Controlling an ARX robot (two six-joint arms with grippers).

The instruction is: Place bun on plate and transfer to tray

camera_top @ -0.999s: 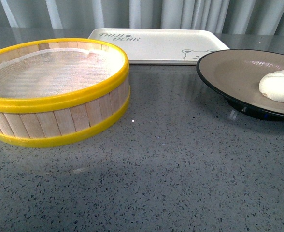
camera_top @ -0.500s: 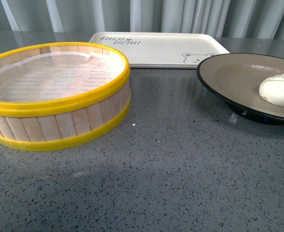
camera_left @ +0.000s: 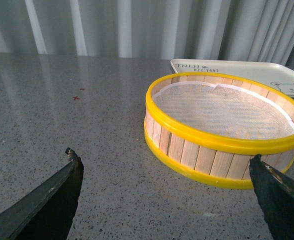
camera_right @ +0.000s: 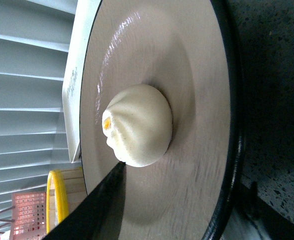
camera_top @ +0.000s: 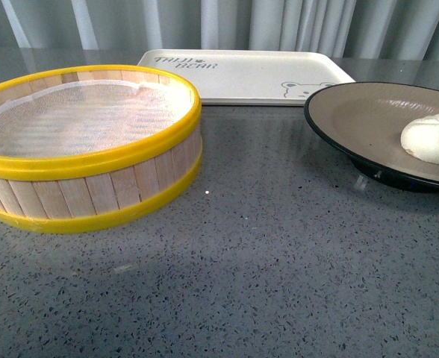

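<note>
The white pleated bun (camera_top: pixel 431 139) lies on the beige, black-rimmed plate (camera_top: pixel 357 112) at the right of the counter. Just behind the plate is the cream tray (camera_top: pixel 242 74) with its bear drawing. In the right wrist view my right gripper (camera_right: pixel 187 177) is open around the plate's (camera_right: pixel 187 75) rim, one finger lying over the inside close to the bun (camera_right: pixel 139 131), the other under the black edge. My left gripper (camera_left: pixel 166 161) hangs open over the counter in front of the steamer basket, holding nothing. Neither arm shows in the front view.
A yellow-rimmed wooden steamer basket (camera_top: pixel 85 142) with a white cloth liner stands at the left, beside the tray's near left corner. In the left wrist view the basket (camera_left: pixel 222 125) sits close ahead. Grey speckled counter (camera_top: pixel 264 253) spreads in front; curtains hang behind.
Compared with a second ago, the whole front view scene sits slightly lower in the picture. Plate, bun, tray and basket keep their places relative to each other since half a second ago.
</note>
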